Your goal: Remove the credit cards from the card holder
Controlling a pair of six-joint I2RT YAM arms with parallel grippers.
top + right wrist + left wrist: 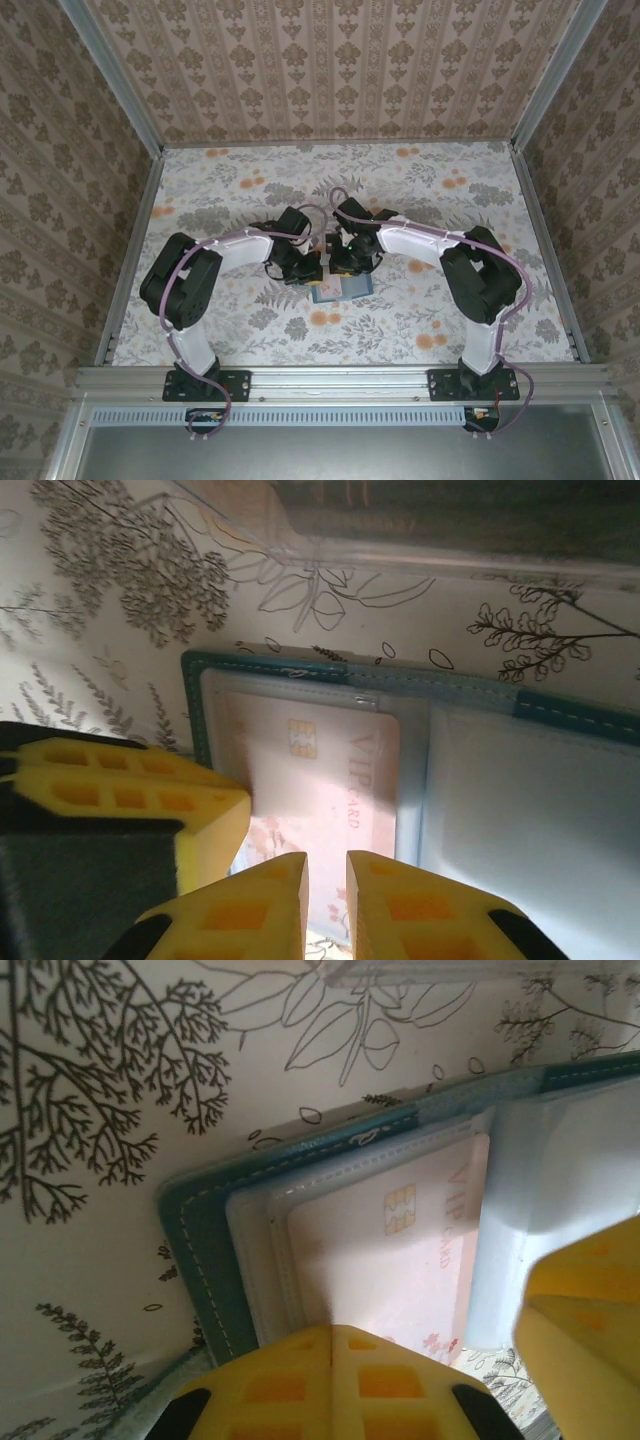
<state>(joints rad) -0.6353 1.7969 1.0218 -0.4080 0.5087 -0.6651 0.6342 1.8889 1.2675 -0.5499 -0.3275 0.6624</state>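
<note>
Left gripper (330, 1380): yellow fingers pressed together at the left edge of the teal-blue folding card holder (195, 1250).
Right gripper (328, 900): fingers almost together with a slim gap; cannot tell whether pinching anything.
Pale pink credit card with gold chip (320, 780): tucked in the open holder's clear sleeve, on the floral table cover (90, 1110).
Slip risk: probably drags the whole holder along if pinned too weakly.
Mis-grip risk: may catch sleeve rather than card.
Crowding: yellow fingers just beside each other, liable to clash.

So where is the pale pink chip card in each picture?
Top external: too small to tell inside the teal folding wallet, centre.
Left wrist: pale pink rectangular chip card, centre-right.
Right wrist: centre.
Shared landmark: the teal wallet around it.
</note>
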